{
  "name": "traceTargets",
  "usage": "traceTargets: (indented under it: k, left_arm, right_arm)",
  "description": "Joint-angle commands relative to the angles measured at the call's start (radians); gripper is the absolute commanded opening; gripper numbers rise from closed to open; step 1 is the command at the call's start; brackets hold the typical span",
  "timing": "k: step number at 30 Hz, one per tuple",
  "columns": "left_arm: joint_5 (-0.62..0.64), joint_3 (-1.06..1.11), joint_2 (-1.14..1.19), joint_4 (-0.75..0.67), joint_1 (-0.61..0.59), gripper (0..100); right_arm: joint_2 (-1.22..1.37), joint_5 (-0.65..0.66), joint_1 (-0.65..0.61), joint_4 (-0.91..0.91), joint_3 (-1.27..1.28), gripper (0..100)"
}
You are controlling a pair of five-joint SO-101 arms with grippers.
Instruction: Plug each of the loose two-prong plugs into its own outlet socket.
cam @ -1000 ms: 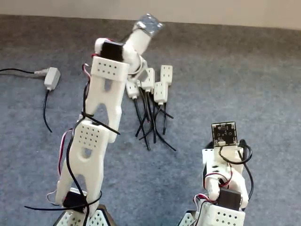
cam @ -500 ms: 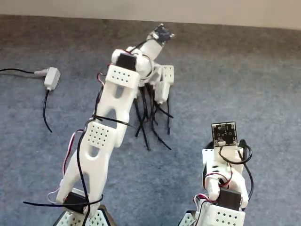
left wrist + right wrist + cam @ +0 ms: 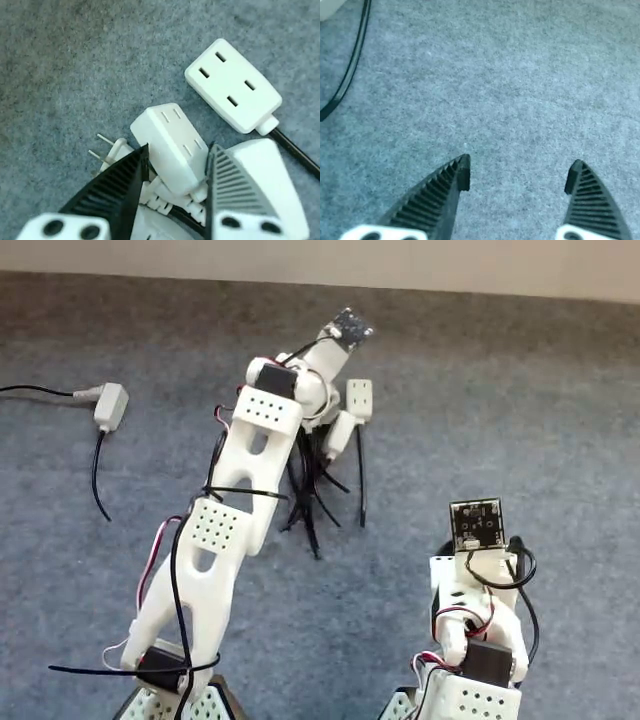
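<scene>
My left gripper [image 3: 176,147] is closing on a white outlet socket [image 3: 170,142], one black finger [image 3: 125,185] on each long side of it. A loose two-prong plug [image 3: 112,150] lies right beside one finger, prongs pointing away. A second white socket [image 3: 232,85] lies a little farther off on the carpet. From above, the left arm [image 3: 265,415] covers the socket cluster; two sockets [image 3: 357,398] [image 3: 340,432] show past it, their black cords [image 3: 310,490] trailing toward me. My right gripper [image 3: 517,175] is open over bare carpet near the front right.
A pale adapter [image 3: 110,405] with a thin black cable lies at the far left. A black cord [image 3: 350,65] curves past the right gripper. The right arm [image 3: 476,570] stays folded at the front right. Grey carpet lies open between the arms and at the right.
The left arm has swung right over the socket cluster. The sockets and their cords have shifted only a little. The right arm has not moved.
</scene>
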Motion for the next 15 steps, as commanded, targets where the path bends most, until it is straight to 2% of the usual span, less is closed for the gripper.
traceTargets:
  k: [1,4,9,12,15]
  left_arm:
    - [-0.018,-0.005,-0.013,0.015,-0.01,0]
    - [-0.101,-0.013,-0.016,0.092,-0.007,0]
    - [-0.101,-0.084,-0.047,0.176,-0.007,1]
    - [-0.018,-0.101,-0.045,0.184,-0.01,3]
    - [0.081,-0.101,-0.028,0.118,-0.016,12]
  right_arm:
    - [-0.005,0.011,-0.018,0.007,0.119,30.0]
    - [-0.005,0.011,-0.018,0.007,0.119,30.0]
    - [-0.005,0.011,-0.018,0.005,0.119,30.0]
    - [-0.005,0.011,-0.018,0.007,0.119,30.0]
    - [-0.005,0.011,-0.018,0.007,0.119,30.0]
